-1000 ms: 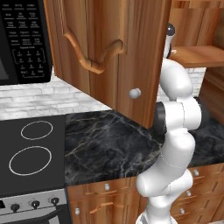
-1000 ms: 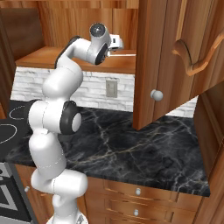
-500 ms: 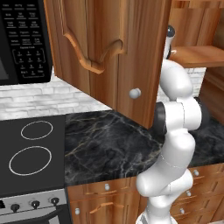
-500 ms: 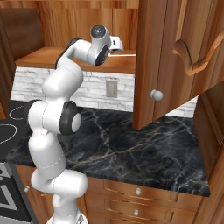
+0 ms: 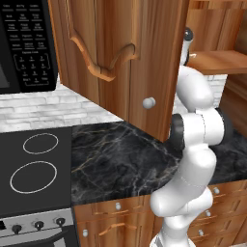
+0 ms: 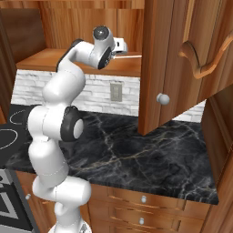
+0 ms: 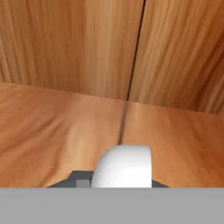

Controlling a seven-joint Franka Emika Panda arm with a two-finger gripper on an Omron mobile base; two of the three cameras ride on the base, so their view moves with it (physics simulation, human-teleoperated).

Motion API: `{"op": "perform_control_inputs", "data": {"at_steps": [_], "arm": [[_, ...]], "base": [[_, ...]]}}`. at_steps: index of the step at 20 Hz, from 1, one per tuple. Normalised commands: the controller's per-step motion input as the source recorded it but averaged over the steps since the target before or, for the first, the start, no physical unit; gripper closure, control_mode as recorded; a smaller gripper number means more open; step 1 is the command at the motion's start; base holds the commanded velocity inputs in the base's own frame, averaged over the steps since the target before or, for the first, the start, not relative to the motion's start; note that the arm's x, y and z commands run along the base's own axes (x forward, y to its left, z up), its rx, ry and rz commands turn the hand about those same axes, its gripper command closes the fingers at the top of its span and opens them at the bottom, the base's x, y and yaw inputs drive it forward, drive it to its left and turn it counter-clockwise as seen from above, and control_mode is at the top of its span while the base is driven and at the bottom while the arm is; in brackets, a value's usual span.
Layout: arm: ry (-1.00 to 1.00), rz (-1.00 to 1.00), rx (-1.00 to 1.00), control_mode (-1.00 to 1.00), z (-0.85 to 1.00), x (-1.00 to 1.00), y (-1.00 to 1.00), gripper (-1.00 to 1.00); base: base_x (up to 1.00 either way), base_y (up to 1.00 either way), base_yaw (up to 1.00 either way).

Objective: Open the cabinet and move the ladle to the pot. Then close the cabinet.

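Now the tool point(image 6: 124, 47), reached in over the shelf point(image 6: 50, 60) of the opened cabinet point(image 6: 182, 59), has been drawn nearly shut, presumably on the ladle point(image 7: 123, 166) just below it, though that grip cannot be confirmed.

Wooden shelf point(image 7: 52, 127) inside the cabinet point(image 7: 74, 43), back panel upright behind it with a dark vertical seam right of centre. A white rounded object point(image 7: 123, 167), likely the ladle, sits at the bottom edge between the tool's finger tips.

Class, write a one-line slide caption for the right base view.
Cabinet door open, white arm reaching over the wooden shelf inside.
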Motion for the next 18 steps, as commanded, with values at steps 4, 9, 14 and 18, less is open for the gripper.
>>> {"op": "perform_control_inputs", "data": {"at_steps": [4, 9, 14, 18], "arm": [[-0.11, 0.00, 0.00, -1.00, 0.00, -0.60, -0.10, 1.00], [-0.09, 0.00, 0.00, -1.00, 0.16, -0.78, -0.09, 1.00], [0.00, 0.00, 0.00, -1.00, 0.33, -0.89, -0.01, 1.00], [0.01, 0.00, 0.00, -1.00, 0.39, -0.92, -0.01, 1.00]], "base": [[0.00, 0.00, 0.00], [0.00, 0.00, 0.00], [0.00, 0.00, 0.00], [0.00, 0.00, 0.00]]}}
